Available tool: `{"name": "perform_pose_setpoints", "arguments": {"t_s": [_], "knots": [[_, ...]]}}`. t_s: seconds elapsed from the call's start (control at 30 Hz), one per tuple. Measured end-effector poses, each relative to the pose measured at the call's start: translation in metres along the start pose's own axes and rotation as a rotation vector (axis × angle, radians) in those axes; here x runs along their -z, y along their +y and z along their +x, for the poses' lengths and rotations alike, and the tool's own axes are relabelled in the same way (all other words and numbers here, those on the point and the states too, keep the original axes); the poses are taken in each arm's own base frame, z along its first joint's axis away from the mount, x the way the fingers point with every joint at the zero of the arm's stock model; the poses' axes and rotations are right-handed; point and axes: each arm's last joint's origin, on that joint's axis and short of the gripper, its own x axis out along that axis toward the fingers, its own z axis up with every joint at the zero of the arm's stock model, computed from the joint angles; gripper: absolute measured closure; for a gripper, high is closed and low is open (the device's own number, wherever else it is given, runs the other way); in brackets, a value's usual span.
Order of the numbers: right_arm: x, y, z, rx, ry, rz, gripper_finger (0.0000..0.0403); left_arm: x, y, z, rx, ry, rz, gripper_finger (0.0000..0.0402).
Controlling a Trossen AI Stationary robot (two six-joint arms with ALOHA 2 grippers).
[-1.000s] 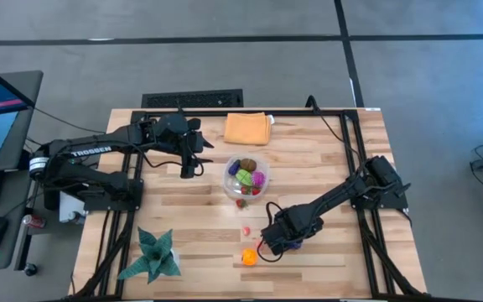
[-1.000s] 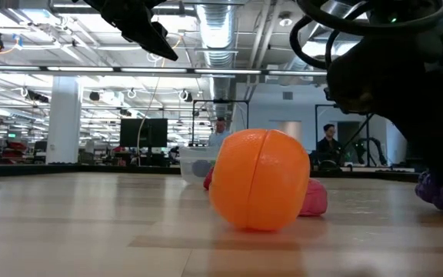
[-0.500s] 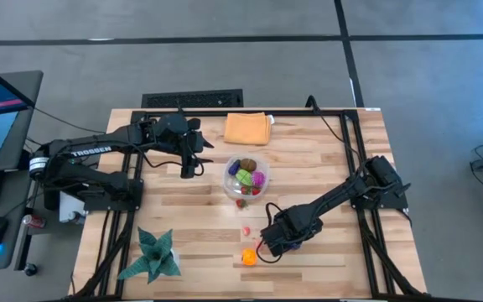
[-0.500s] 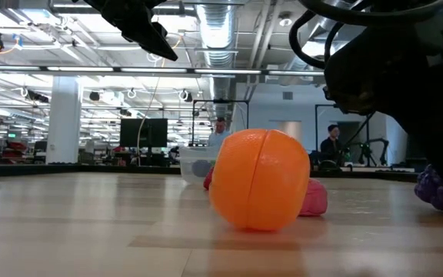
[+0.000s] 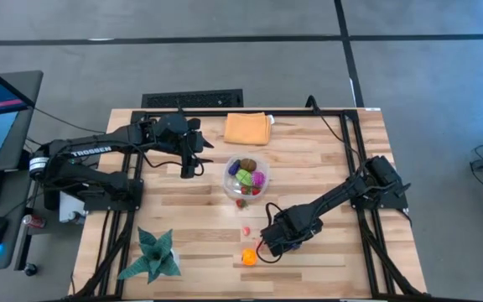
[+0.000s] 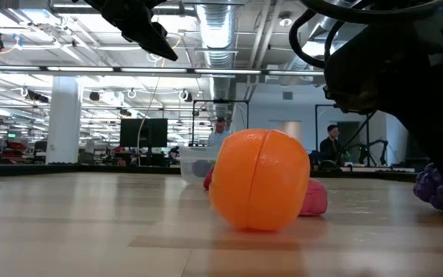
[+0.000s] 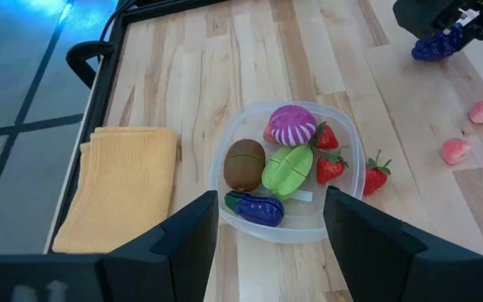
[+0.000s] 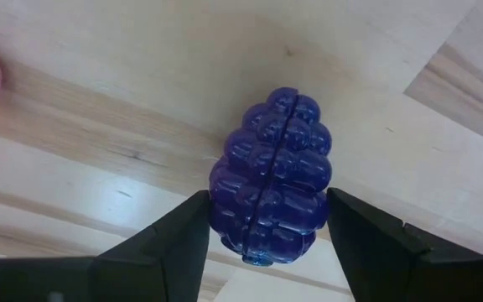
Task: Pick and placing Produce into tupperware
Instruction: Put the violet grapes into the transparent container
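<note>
The clear tupperware (image 5: 246, 178) (image 7: 285, 172) sits mid-table and holds a brown, a green, a magenta and a dark purple toy, plus two strawberries. One more strawberry (image 7: 376, 176) lies against its outer wall. An orange fruit (image 5: 248, 257) (image 6: 260, 178) and pink pieces (image 7: 455, 151) lie on the table nearer the front edge. My right gripper (image 5: 272, 244) (image 8: 268, 243) is down at a purple grape bunch (image 8: 268, 186) (image 6: 439, 190). My left gripper (image 5: 189, 161) (image 7: 271, 226) hangs open above the table, left of the tupperware. My right gripper pinches the purple grape bunch between its two fingers (image 8: 183, 243) at the bunch's widest part (image 8: 225, 201). The fingers come from above, pointing down, one on each side. In the low view the bunch sits at table height; whether it is lifted I cannot tell.
A folded orange cloth (image 5: 248, 128) (image 7: 120, 189) lies at the far edge behind the tupperware. A green spiky star-shaped plant (image 5: 152, 256) stands at the near left corner. Black frame rails (image 5: 350, 143) run along the table's sides. People stand in the room beyond.
In the low view my right gripper has shifted slightly at the purple grape bunch, so that more of the bunch shows. The left arm and the other toys have kept still.
</note>
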Motion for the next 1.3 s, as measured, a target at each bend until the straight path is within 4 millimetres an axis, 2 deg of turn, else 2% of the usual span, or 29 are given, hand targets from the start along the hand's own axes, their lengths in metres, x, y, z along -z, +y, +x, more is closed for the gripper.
{"name": "perform_pose_setpoints", "arguments": {"t_s": [0.5,0.8,1.03,1.3], "knots": [[0.0,0.0,-0.001,0.0,0.0,0.0,0.0162,0.0,0.0,0.0,-0.001,-0.004,0.0,0.0193],[0.002,0.003,-0.013,0.013,-0.008,-0.014,0.0163,0.0,0.0,0.0,-0.001,-0.004,0.001,0.0193],[0.001,0.008,-0.032,0.022,-0.045,-0.04,0.0163,-0.001,0.0,0.0,-0.004,-0.012,0.002,0.0193],[-0.019,0.013,-0.067,0.016,-0.174,-0.096,0.0163,-0.003,0.001,0.0,-0.01,-0.027,-0.008,0.0193]]}}
